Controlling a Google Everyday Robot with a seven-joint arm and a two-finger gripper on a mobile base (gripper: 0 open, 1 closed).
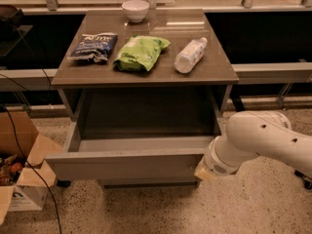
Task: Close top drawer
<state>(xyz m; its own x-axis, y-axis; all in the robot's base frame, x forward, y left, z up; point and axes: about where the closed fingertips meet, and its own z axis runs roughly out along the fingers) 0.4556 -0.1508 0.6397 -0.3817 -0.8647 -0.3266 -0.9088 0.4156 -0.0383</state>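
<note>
The top drawer (122,165) is pulled far out from under the grey cabinet top. Its plain grey front panel faces me and its grey box interior (146,126) is empty. My white arm (258,140) comes in from the right. The gripper (201,172) is at the arm's end, low, and lies against the right end of the drawer's front panel. Only a small yellowish tip of it shows past the wrist. The lower drawer fronts are hidden under the open drawer.
On the cabinet top (214,67) lie a white bowl (135,9), a dark blue snack bag (93,46), a green bag (140,52) and a clear bottle (190,55) on its side. An open cardboard box (19,179) and a black cable (29,160) are at the left on the floor.
</note>
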